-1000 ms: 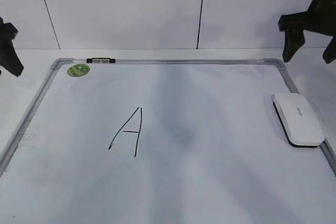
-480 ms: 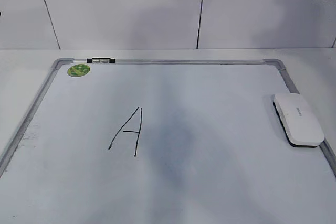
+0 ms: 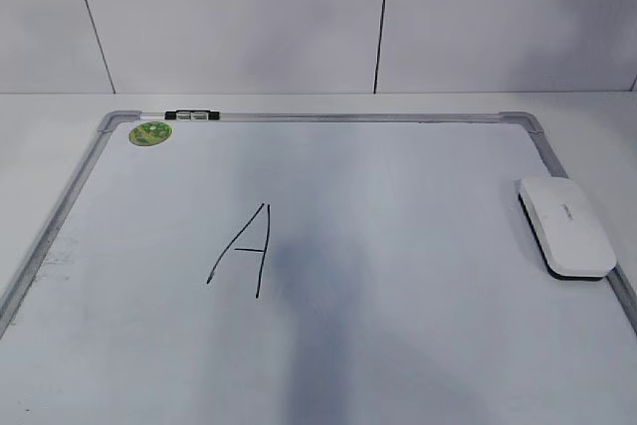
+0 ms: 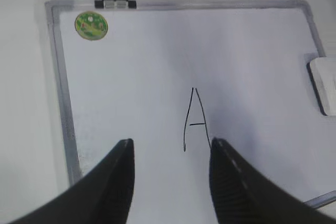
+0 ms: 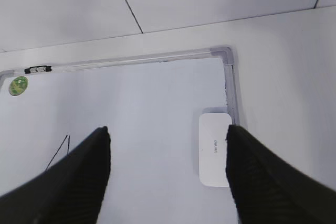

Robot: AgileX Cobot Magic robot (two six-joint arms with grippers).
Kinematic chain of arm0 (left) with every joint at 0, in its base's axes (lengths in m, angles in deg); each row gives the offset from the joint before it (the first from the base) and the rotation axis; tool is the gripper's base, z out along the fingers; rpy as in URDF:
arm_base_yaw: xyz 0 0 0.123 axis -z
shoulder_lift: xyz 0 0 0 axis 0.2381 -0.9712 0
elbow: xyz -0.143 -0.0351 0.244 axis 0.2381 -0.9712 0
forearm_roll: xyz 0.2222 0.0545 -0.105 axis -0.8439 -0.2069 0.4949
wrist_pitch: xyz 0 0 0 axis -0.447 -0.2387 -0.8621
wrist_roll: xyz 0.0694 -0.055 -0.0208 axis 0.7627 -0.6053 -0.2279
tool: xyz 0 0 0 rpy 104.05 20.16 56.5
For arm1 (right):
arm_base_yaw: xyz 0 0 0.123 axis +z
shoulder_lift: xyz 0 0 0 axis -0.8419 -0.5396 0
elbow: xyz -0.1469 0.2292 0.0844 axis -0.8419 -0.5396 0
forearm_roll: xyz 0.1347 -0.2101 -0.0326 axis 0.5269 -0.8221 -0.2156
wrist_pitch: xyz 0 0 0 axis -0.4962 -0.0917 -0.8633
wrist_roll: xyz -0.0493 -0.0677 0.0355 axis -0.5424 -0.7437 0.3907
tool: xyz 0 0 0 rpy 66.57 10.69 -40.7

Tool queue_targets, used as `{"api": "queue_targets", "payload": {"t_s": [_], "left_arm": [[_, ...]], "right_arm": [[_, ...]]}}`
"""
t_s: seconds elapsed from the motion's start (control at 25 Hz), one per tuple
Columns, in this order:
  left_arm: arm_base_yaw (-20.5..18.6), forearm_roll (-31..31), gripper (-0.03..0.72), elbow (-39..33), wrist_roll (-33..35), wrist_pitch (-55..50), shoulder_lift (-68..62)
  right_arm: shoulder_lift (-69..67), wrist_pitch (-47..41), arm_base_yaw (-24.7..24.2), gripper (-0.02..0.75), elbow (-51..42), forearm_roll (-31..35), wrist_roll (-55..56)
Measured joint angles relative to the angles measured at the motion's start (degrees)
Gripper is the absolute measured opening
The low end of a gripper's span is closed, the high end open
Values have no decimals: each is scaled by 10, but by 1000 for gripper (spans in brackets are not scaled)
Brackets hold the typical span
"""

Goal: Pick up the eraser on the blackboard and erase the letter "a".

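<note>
The blackboard (image 3: 328,117) is a white board with a silver-grey frame, lying flat on the table. The white eraser (image 3: 565,226) rests on its right edge, untouched. It also shows in the right wrist view (image 5: 214,148) and partly in the left wrist view (image 4: 325,85). The only writing I see is a tall capital "A" (image 3: 247,249); no small letter "a" shows in any view. My left gripper (image 4: 170,142) is open and empty, high above the board near the capital "A" (image 4: 195,119). My right gripper (image 5: 167,128) is open and empty, high above the board, left of the eraser.
A round green magnet (image 3: 150,132) sits at the board's far left corner. A small black and silver clip (image 3: 191,115) is on the far frame. White table surrounds the board, with a white panelled wall behind.
Both arms have risen out of the exterior view; a second ago the right one showed at the top right and the left one at the left edge. The eraser has not moved.
</note>
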Motion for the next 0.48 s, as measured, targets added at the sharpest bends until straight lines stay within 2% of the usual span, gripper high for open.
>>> {"api": "queue_targets", "payload": {"t_s": [0.24, 0.48], "left_arm": [[0, -11, 325, 2, 2, -9, 117], [0, -17, 300, -26, 2, -14, 206]], "right_arm": [[108, -3, 41, 547, -96, -4, -12], [212, -7, 55, 548, -190, -9, -13]]}}
